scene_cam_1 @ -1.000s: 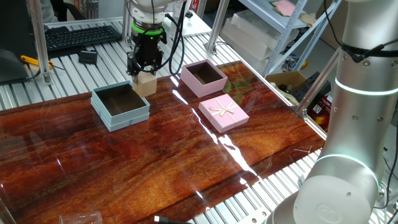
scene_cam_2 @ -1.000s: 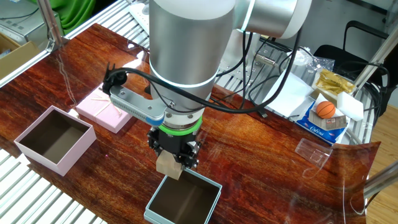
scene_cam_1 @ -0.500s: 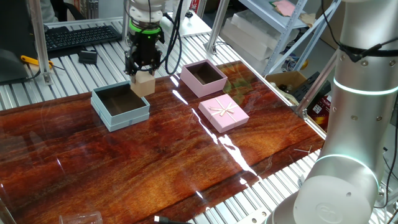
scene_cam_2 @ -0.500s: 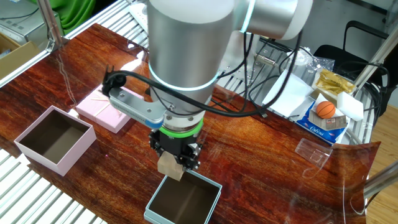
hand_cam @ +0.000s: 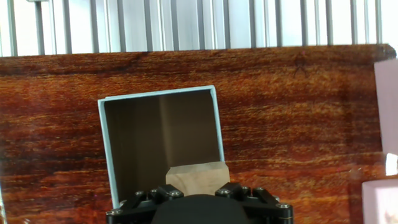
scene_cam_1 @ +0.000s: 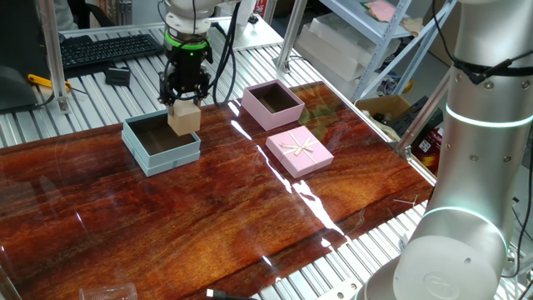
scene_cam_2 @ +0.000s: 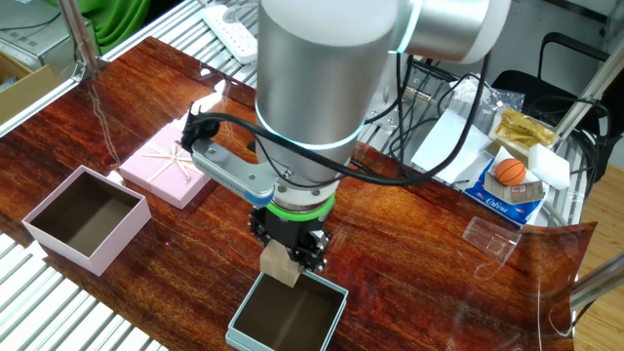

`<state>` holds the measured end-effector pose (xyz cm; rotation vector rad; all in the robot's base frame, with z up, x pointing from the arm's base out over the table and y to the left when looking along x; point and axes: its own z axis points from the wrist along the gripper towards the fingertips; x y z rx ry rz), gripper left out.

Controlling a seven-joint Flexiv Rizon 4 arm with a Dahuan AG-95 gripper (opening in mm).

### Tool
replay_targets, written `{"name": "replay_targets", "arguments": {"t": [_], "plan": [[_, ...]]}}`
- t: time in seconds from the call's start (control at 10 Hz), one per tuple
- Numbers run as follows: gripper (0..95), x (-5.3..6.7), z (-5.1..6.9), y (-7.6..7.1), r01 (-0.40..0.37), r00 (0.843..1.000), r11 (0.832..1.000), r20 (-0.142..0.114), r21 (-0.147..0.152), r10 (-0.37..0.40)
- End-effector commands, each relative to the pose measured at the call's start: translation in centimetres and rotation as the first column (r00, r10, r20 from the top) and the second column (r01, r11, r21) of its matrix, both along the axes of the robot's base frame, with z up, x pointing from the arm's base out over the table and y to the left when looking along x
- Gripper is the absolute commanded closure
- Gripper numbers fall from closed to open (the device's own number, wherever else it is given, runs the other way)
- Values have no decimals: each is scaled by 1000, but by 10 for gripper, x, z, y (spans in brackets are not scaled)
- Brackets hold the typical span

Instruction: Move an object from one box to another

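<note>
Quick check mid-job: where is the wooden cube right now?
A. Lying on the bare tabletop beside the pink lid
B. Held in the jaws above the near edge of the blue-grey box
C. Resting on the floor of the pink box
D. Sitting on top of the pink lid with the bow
B: the wooden cube is clamped in the gripper, hanging over the rim of the blue-grey box; the pink box is empty.

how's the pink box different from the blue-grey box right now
The pink box is pink outside; the blue-grey box is pale blue-grey. The pink box sits clear of the arm, while the blue-grey box has the gripper holding the wooden cube above its edge. In the other fixed view the pink box looks somewhat wider than the blue-grey box. Both are square, open-topped, dark inside and empty.
</note>
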<state>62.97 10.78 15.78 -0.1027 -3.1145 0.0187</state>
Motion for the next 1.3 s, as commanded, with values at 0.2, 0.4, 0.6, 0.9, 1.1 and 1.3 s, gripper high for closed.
{"name": "replay_targets", "arguments": {"t": [0.2, 0.4, 0.6, 0.9, 1.1, 1.3], "plan": [[950, -2, -2, 4, 21, 1000, 1000, -1, 19, -21], [950, -2, -2, 5, 29, 1000, 999, 2, 17, -29], [950, -2, -2, 5, 29, 1000, 999, 0, 16, -29], [950, -3, 1, 8, 42, 999, 999, -15, 12, -42], [950, -3, 1, 8, 63, 998, 998, -26, 18, -63], [950, -3, 1, 8, 68, 996, 997, -58, 21, -66]]}}
